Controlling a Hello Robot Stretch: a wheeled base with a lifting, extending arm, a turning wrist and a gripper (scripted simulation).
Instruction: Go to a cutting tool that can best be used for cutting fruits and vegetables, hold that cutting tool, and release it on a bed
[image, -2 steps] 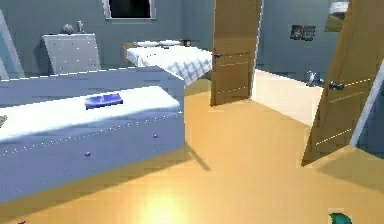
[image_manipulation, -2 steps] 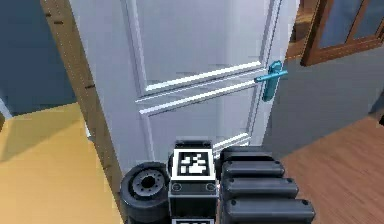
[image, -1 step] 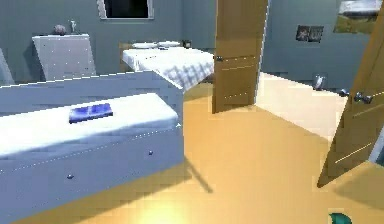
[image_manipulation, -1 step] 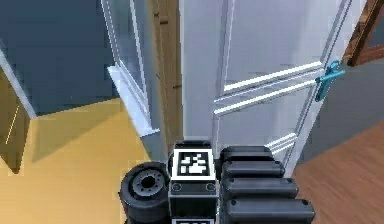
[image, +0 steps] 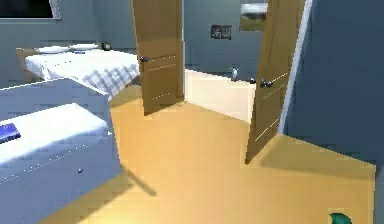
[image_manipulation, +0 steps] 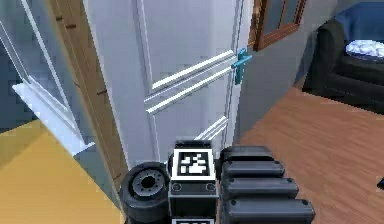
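Low in the arm side view, the gripper (image_manipulation: 147, 190) is a dark body before a white panelled door (image_manipulation: 190, 80); its far end is indistinct, so I cannot tell whether it holds the cutting tool. In the forward view, a pale drawer chest (image: 60, 150) nearby has a small dark blue flat object (image: 8, 133) on top. Farther off are the bed with a checked blanket (image: 85, 68) and the cream floor of another room, seen through the open doorway.

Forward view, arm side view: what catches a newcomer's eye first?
The bed with its checked cover at the forward view's upper left, and two open wooden doors mid-picture. In the arm side view, a white panelled door with a teal handle stands close.
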